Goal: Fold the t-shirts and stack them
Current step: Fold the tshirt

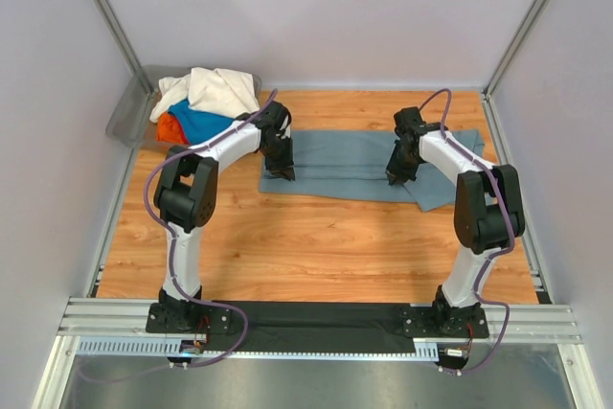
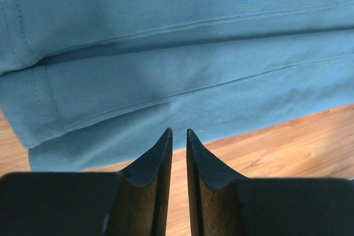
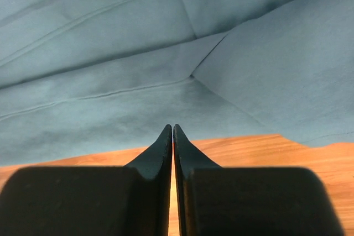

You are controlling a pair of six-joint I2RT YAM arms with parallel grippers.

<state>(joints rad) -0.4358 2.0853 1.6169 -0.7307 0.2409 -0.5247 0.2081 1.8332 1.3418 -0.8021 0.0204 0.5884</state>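
A large slate grey-blue t-shirt (image 1: 354, 165) lies flat across the far half of the wooden table, folded lengthwise into several layers (image 2: 166, 81). My left gripper (image 1: 284, 175) points down at the near left edge of the shirt; in its wrist view the fingers (image 2: 179, 131) stand a narrow gap apart, tips just over the hem, wood showing between them. My right gripper (image 1: 395, 179) is down at the near right edge, and its fingers (image 3: 173, 126) are pressed together at the hem of the cloth (image 3: 138, 114). Cream-white (image 1: 215, 88), bright blue (image 1: 206, 124) and red-orange (image 1: 169, 128) t-shirts lie heaped at the back left.
The heap sits in a grey plastic bin (image 1: 129, 117) in the back left corner. Bare wooden tabletop (image 1: 316, 246) stretches from the shirt to the arm bases. Walls and metal posts close in the left, right and back sides.
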